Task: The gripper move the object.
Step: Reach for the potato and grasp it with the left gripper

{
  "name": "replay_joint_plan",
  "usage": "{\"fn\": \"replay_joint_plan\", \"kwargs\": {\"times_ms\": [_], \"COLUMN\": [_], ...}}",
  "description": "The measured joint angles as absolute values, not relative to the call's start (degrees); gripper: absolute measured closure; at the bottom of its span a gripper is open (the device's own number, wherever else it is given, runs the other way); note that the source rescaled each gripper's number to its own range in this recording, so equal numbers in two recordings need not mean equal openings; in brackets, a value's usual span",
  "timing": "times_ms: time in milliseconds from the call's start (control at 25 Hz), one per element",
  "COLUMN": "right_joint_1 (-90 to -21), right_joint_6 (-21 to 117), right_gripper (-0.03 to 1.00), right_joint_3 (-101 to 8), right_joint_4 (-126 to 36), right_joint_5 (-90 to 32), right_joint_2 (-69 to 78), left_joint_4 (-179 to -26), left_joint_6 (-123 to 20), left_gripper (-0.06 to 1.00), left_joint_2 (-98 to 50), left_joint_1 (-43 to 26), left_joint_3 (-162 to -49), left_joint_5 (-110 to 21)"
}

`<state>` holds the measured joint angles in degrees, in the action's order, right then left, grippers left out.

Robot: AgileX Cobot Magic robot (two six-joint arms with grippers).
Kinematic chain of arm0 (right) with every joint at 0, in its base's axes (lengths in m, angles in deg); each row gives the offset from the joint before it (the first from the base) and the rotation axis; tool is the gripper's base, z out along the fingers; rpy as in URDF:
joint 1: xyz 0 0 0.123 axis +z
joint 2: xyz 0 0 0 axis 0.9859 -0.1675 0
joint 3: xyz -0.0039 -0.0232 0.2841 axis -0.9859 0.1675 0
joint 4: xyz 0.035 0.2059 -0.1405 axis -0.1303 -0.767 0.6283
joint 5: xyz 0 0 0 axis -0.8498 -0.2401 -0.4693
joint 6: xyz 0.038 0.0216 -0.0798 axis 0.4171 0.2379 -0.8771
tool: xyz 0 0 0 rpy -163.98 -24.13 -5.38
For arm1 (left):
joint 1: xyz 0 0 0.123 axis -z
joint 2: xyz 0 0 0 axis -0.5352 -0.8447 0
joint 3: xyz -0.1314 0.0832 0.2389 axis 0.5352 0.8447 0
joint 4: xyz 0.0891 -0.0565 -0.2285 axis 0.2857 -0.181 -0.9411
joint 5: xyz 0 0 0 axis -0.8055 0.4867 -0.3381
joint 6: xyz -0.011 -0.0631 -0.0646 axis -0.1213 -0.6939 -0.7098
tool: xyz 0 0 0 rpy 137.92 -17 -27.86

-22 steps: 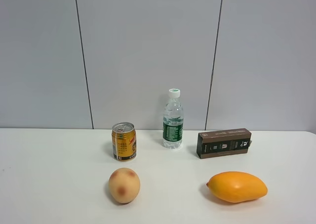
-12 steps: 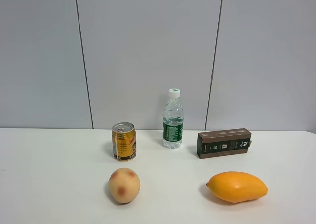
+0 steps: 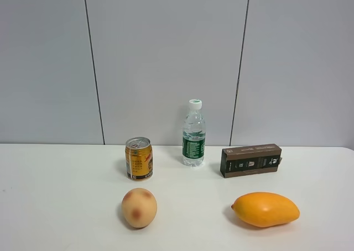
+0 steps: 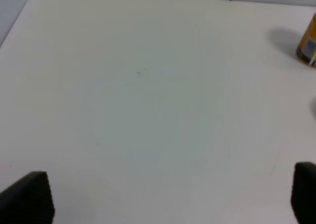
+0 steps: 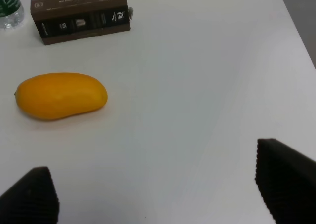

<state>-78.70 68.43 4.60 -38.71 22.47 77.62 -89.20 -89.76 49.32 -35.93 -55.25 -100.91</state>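
Note:
The peach-like fruit (image 3: 139,207), pale tan with reddish blotches, sits on the white table (image 3: 66,195) in front of the gold can (image 3: 139,158) in the exterior high view. No arm shows in that view. My left gripper (image 4: 168,197) is open, its two black fingertips (image 4: 27,197) far apart over bare table; the fruit is out of that view and only the can's edge (image 4: 308,46) shows. My right gripper (image 5: 158,192) is open over bare table, apart from the mango (image 5: 61,95).
A water bottle (image 3: 194,134) and a dark brown box (image 3: 250,160) stand at the back, and an orange-yellow mango (image 3: 266,209) lies at the front right. The box (image 5: 80,15) and bottle base (image 5: 10,7) show in the right wrist view. A grey panelled wall stands behind.

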Motion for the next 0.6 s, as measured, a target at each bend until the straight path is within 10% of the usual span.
{"fn": "replay_joint_plan", "kwargs": {"times_ms": [600], "right_joint_1": [-78.7], "right_joint_6": [68.4], "right_gripper": [-0.03], "right_joint_3": [4.6], "right_joint_4": [-38.7], "right_joint_5": [22.5], "right_joint_2": [77.6], "left_joint_4": [-95.0], "left_joint_6": [-83.0], "left_gripper": [-0.06], "left_joint_2": [10.1], "left_joint_1": [-35.9], "left_joint_3": [-79.1], "left_joint_5": [-101.1]}}
